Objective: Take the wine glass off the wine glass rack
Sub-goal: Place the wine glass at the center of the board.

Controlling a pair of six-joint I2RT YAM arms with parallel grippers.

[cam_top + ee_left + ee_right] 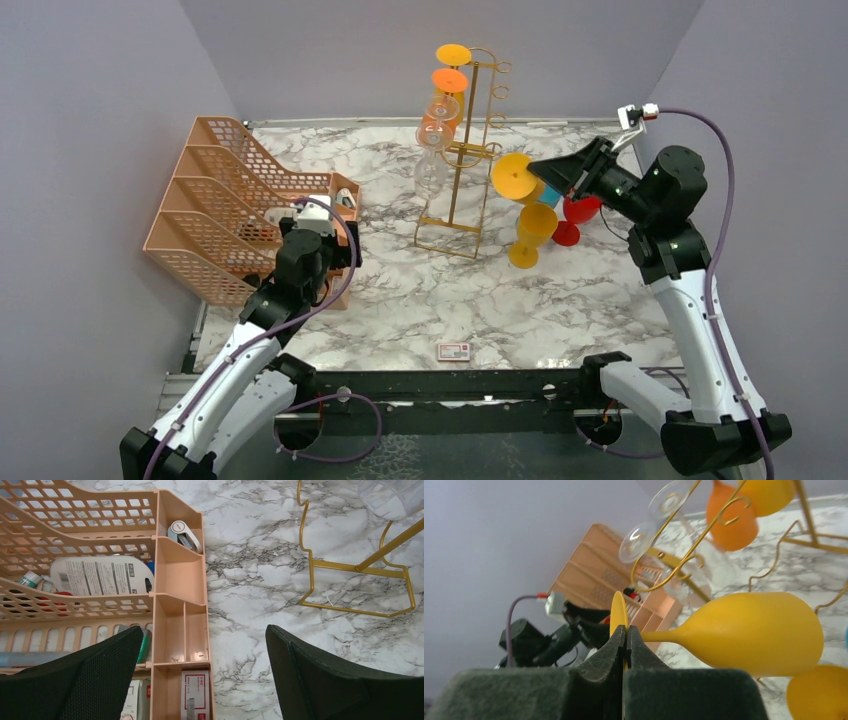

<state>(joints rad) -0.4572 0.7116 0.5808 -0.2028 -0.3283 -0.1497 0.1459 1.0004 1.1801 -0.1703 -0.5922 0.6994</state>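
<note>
- Gold wire of the wine glass rack [468, 150], upright at the back middle of the marble table [400, 300], rectangular base frame flat on the marble.
- Hung upside down on its left-side hooks: orange glasses [449, 82] near the top, clear glasses [432, 160] below them.
- Yellow wine glass [754, 630] up in the air just right of the rack. Hanging upside down, with the stem roughly level in the right wrist view and the bowl pointing away from the fingers. Clear of the curled hooks as far as both views show.
- Right gripper [625, 635] pinched tight on the rim of that glass's round foot, both pads pressed against the thin yellow disc.
- Left gripper [202, 630] spread wide with nothing between the fingers, hovering low at the inner end of the peach organiser [180, 575] on the table's left, well apart from the rack.
- Inside the organiser: a white and grey stapler-like item [185, 534] in a small end compartment, a white printed label pack [100, 575] in a mesh slot, and a small box with red print [195, 695] in the nearest compartment.
- Standing on the marble under the right arm: a second yellow glass [535, 225] and a red glass [580, 210]. A blue-green patch between them, too hidden to name.
- Small white and red card [453, 350] flat near the table's front edge.
</note>
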